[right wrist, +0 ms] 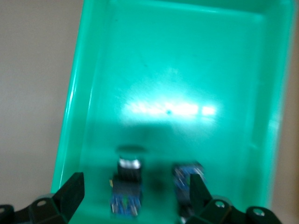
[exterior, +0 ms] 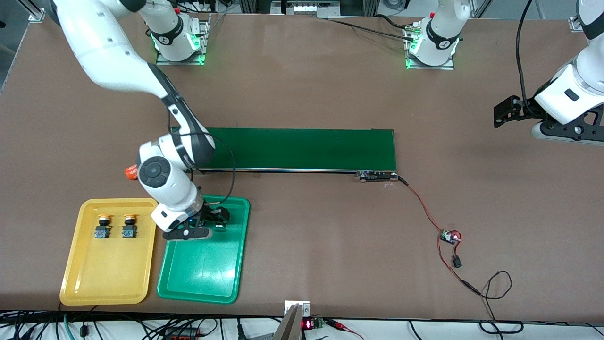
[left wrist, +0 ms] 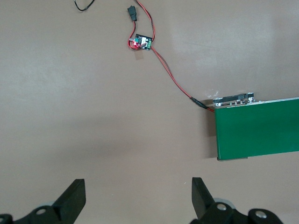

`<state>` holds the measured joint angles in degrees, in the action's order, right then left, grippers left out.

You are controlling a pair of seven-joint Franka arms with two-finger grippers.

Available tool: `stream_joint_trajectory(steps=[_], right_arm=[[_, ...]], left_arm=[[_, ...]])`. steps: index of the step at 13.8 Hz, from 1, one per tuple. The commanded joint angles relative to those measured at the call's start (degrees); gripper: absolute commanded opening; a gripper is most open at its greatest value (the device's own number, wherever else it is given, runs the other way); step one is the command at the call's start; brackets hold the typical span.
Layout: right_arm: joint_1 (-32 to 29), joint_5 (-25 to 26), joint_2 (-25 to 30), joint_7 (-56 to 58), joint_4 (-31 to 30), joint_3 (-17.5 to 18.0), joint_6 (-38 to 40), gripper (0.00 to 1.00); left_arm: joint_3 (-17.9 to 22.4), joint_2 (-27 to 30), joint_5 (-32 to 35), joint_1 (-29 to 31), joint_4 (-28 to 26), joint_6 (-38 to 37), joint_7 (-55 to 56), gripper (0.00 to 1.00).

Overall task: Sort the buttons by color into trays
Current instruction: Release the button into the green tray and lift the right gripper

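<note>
Two yellow-capped buttons (exterior: 102,225) (exterior: 129,225) sit side by side in the yellow tray (exterior: 108,274), at its end farther from the front camera. The green tray (exterior: 203,269) lies beside it. My right gripper (exterior: 213,221) hangs open, low over the green tray's farther end. In the right wrist view two dark buttons with bluish bases rest on the green tray (right wrist: 177,70): one (right wrist: 126,189) between the open fingers of the right gripper (right wrist: 135,196), the other (right wrist: 186,179) partly hidden by one finger. Their caps are hidden. My left gripper (exterior: 507,111) (left wrist: 138,191) waits open over bare table at the left arm's end.
A long dark green conveyor belt (exterior: 302,148) (left wrist: 257,128) crosses the table's middle. An orange cylinder (exterior: 130,172) lies at its right-arm end, partly hidden by the right arm. A small circuit board (exterior: 449,237) (left wrist: 141,43) on red wires lies toward the left arm's end.
</note>
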<state>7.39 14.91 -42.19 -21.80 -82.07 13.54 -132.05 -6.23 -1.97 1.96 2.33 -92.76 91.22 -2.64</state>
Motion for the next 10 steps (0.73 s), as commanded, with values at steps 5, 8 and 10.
stream_joint_trajectory(steps=[5, 8, 10], right_arm=[[-5.96, -4.95, 19.67, 7.90, -2.30, -0.27, 29.70, 1.00], [-8.79, -6.56, 26.79, 8.61, -5.10, -1.66, 34.22, 1.00], [-8.35, -7.95, 31.54, 10.45, -8.35, -5.44, 34.31, 1.00]], left_arm=[[-0.18, -0.58, -1.25, 0.39, 1.62, -1.31, -1.14, 1.00], [-0.18, -0.58, -1.25, 0.48, 1.62, -1.31, -1.23, 1.00], [-0.18, -0.58, -1.25, 0.48, 1.62, -1.31, -1.23, 1.00]])
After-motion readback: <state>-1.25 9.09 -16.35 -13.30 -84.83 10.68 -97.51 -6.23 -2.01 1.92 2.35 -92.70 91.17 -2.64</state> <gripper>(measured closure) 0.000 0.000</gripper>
